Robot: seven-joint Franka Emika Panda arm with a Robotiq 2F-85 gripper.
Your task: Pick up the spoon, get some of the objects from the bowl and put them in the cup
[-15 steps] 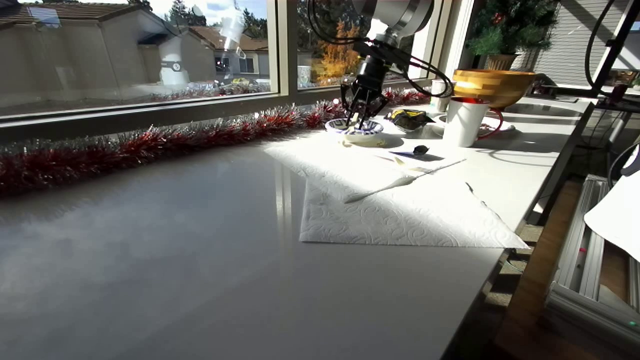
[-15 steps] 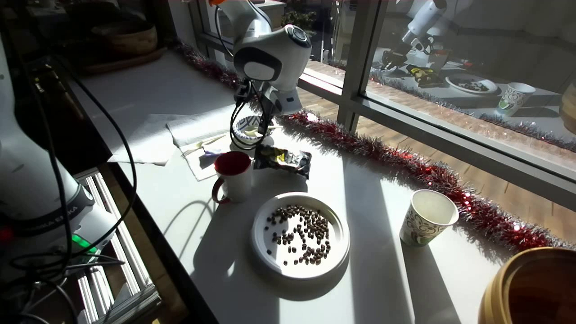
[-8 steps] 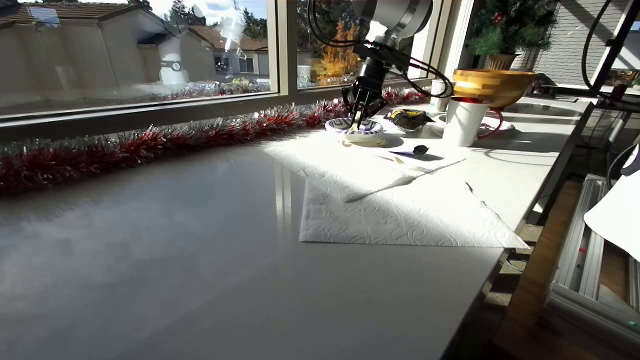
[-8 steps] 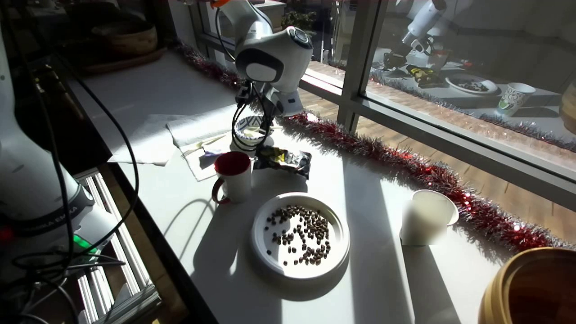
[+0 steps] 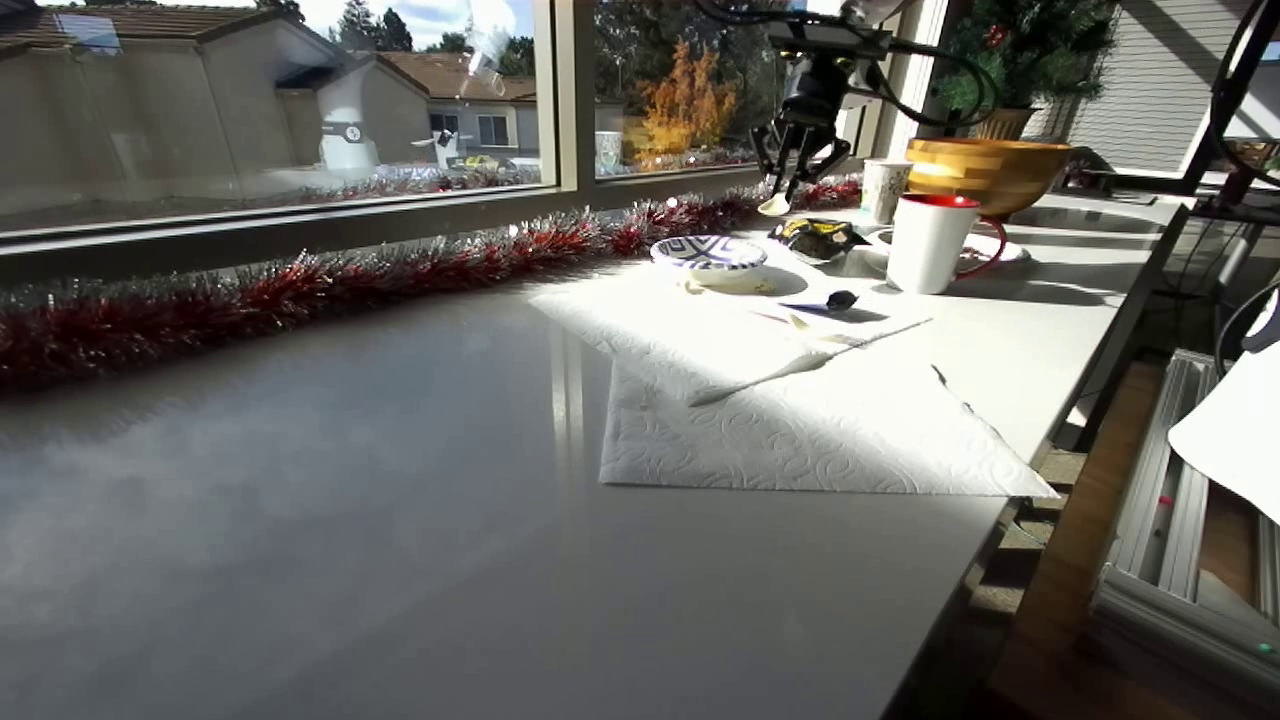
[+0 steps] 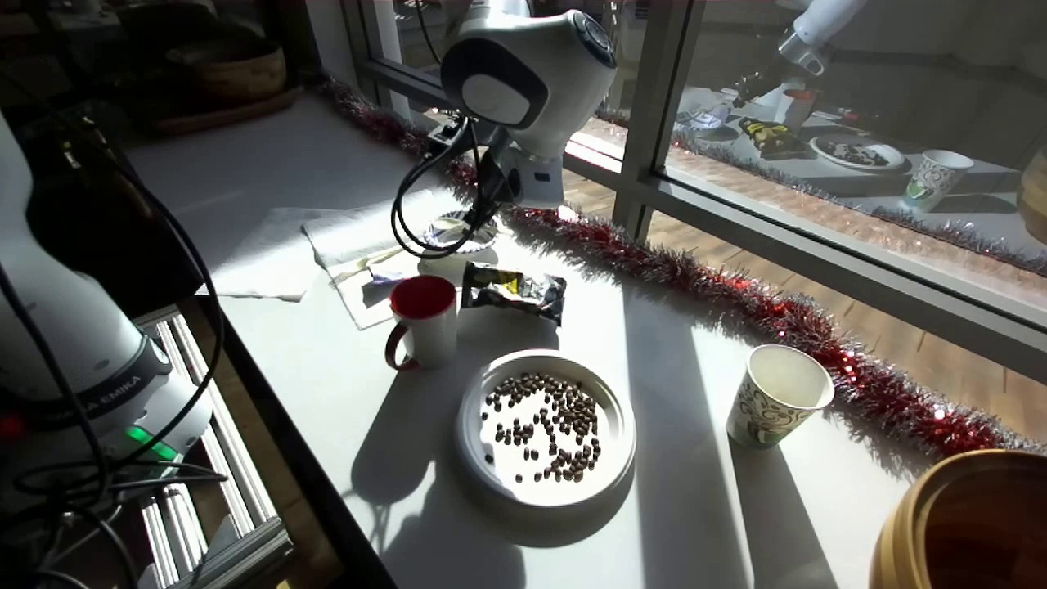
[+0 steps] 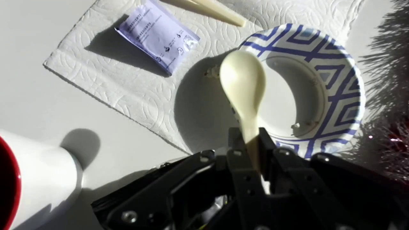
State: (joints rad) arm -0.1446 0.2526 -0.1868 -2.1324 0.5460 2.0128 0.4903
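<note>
- You have the spoon up in the air, well apart from the patterned bowl, whose left rim it covers in the wrist view; no load shows in its scoop.
- Your pincer is clamped on the handle from both sides, scoop jutting beyond, presumably so that it alone dips in.
- In an exterior view the white mug stands upright at left, red handle turned left, which should leave its mouth easy to reach.
- Near right there sits the golden-brown bowl, cut off by the edge; you cannot tell what it holds.
- Between them a plate carries dark beans, spread thin; they may be the load meant, though the task says bowl.
- The plate has a paper cup to its right and a black wrapper on its far side.
- The desk is pale and glossy, with paper towels at right in an exterior view.
- Red and silver tinsel runs along the window, and a plant stands far right; hard glare may wash out your pale spoon.
</note>
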